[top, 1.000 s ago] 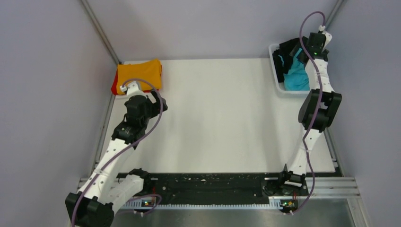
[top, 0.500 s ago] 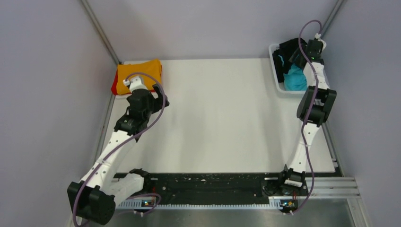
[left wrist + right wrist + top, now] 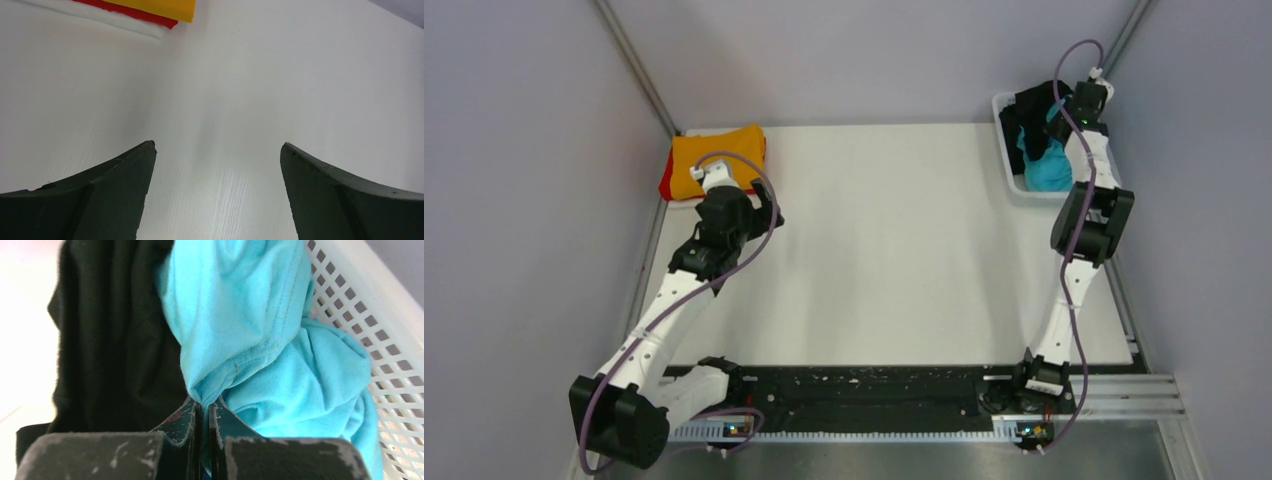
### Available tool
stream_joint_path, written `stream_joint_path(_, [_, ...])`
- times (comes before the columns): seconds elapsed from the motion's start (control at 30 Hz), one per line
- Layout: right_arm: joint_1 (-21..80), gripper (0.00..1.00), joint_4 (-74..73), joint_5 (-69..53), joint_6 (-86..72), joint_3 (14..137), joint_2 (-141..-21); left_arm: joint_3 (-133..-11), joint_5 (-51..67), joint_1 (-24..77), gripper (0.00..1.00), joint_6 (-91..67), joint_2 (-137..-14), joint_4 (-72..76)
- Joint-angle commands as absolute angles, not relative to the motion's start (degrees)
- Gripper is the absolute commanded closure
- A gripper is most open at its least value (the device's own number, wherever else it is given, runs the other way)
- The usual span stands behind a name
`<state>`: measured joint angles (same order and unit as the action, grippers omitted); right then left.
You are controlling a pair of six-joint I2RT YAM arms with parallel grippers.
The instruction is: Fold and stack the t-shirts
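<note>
white table (image 3: pixel 894 250) fills most of the top view. the mesh basket (image 3: pixel 1007 150) sits in its far right corner with 2 shirts in it: the black shirt (image 3: pixel 110 340) on the left in the wrist view, and the turquoise shirt (image 3: pixel 260 315) heaped against the mesh wall. the far left corner has the folded stack, the orange shirt (image 3: pixel 719 155) on top of the red shirt (image 3: pixel 666 185), with only a red edge showing.

right gripper (image 3: pixel 205 407) is down in the basket, clamped on a pinched fold of the turquoise one, with the cloth fanning out ahead of the tips. so the right arm is way nearer. my guess is the pull goes up and back toward mid-table. left gripper (image 3: pixel 217 150) is spread wide and holding nothing, over bare table just beside the stack.
</note>
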<state>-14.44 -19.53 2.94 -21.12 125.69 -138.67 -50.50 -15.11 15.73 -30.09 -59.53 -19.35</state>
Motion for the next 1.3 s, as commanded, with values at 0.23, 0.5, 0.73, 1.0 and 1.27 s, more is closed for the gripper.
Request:
stream_joint_path(0.23, [-14.91,1.00,-16.93,0.99,-14.95,125.20,-124.51,-50.95,-14.38,15.47,0.01,-29.80,-58.05,-16.70])
stream_joint_path(0.5, [-14.92,1.00,-15.84,-1.46,-15.18,127.70,-117.85,-50.81,-13.70,15.47,0.01,-29.55,-57.93,-15.37])
stream_joint_path(0.73, [-14.88,1.00,-13.47,-1.49,-16.41,135.10,-112.97,-50.04,-13.25,15.46,0.01,-29.36,-57.83,-14.24])
stream_joint_path(1.0, [-14.80,1.00,-6.75,1.71,-16.05,135.15,-108.80,-48.95,-12.95,15.46,0.01,-29.60,-57.79,-12.98])
stream_joint_path(1.27, [-14.14,1.00,-8.70,5.80,-16.82,135.65,-112.30,-49.57,-11.79,15.46,0.01,-29.86,-59.61,-12.76])
